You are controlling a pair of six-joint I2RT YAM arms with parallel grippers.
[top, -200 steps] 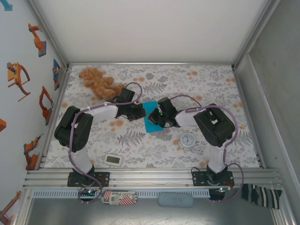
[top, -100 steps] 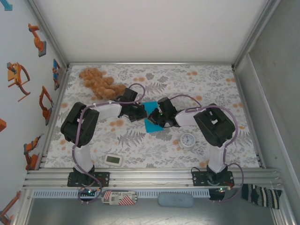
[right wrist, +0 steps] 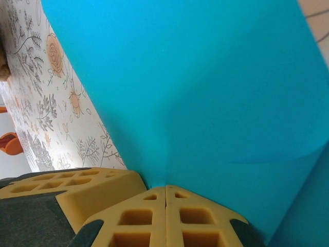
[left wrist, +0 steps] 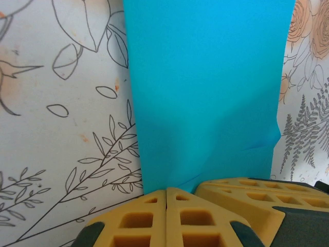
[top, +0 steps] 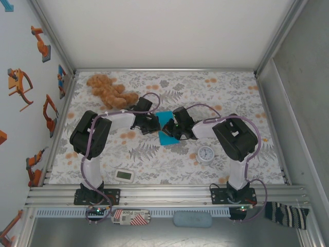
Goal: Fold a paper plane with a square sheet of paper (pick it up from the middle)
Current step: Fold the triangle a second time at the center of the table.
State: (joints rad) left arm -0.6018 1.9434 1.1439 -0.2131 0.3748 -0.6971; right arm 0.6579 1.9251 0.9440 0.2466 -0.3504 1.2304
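My left gripper (left wrist: 166, 190) has its yellow, waffle-pocketed fingers pressed together, nipping the square sheet of paper (left wrist: 205, 92). My right gripper (right wrist: 165, 187) pinches the same sheet just beside it (soft creases fan out from that nip). The paper is thin, matte turquoise and buckled between the two grips. It sits mid-table over the leaf-and-flower printed tablecloth (left wrist: 61, 128), between the fuzzy brown teddy bear (top: 108, 90) and the round white clock (top: 206, 153).

A brown teddy bear (top: 109, 90) lies far-left; white clock (top: 206, 153) and gadget (top: 125, 176) sit nearer.
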